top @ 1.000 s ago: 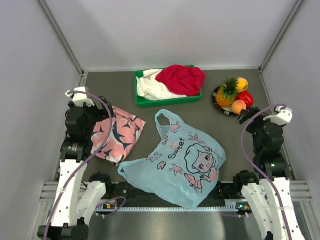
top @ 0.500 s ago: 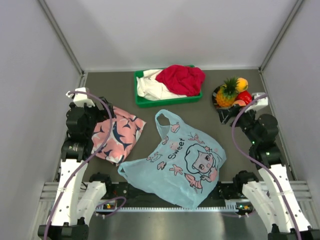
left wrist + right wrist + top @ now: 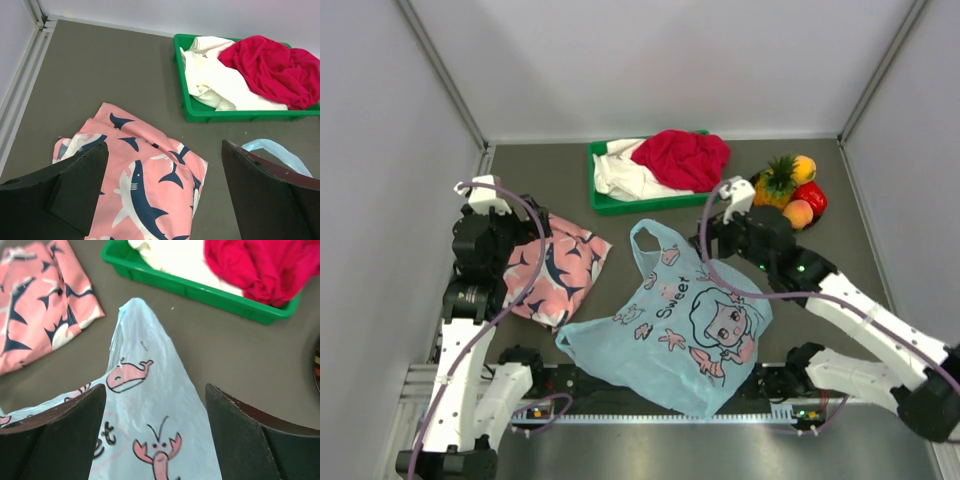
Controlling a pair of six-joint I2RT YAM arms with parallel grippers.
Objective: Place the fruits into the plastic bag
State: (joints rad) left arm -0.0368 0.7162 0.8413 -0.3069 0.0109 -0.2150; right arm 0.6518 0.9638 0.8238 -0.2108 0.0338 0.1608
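Right gripper (image 3: 155, 402) hangs with jaws wide, empty, over the one thin light-blue cartoon-printed plastic bag (image 3: 692, 325), which lies flat mid-table, long axis diagonal, handles pointing far-left; four fruits (image 3: 773, 190) cluster far right; left gripper (image 3: 164, 150) likewise spread, holding nothing

The only readable text is the word "Sweet", printed in dark slanted letters on the light-blue plastic bag (image 3: 665, 335), and the right wrist view catches just its last letters, "et", at the lower left.
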